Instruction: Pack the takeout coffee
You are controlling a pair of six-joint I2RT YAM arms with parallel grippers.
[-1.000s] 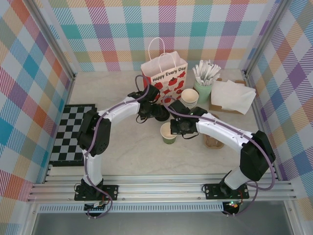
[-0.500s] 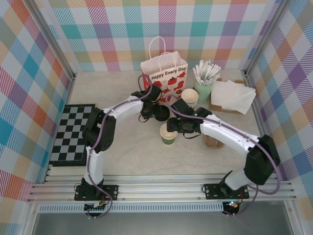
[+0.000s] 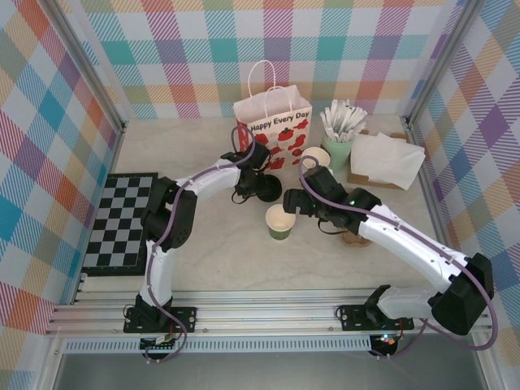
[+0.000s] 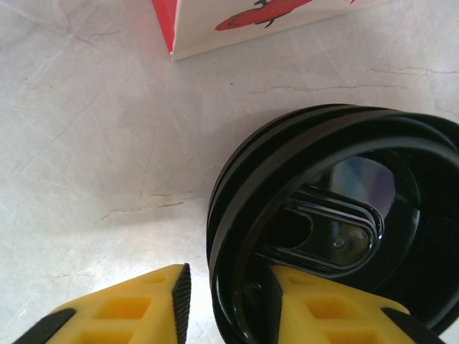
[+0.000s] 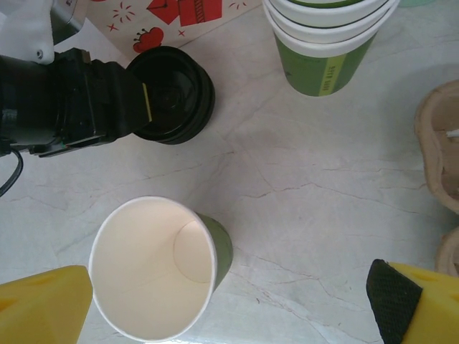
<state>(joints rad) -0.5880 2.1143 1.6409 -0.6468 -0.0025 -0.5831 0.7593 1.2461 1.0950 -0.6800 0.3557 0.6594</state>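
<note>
We find the cup upright on the table, lidless, its cream inside bare. It stands in front of the bag, between the two arms, and touches neither claw.

The lid lies flat on the table just beside the bag's lower edge, apart from the cup. The left gripper sits astride the lid's near wall, with one yellow finger outside the rim and the other inside it. A sliver of table shows between the outer pad and the rim, so we record this claw as parted and not clamped. We cannot tell whether the inner finger touches the wall.

The right gripper hangs above the table just right of the cup, fingers spread wide, released and grasping nothing. In its wrist view the cup sits below, nearer one finger.

The cup stack stands near the bag, apart from lid and cup. A brown tray lies to the right
</note>
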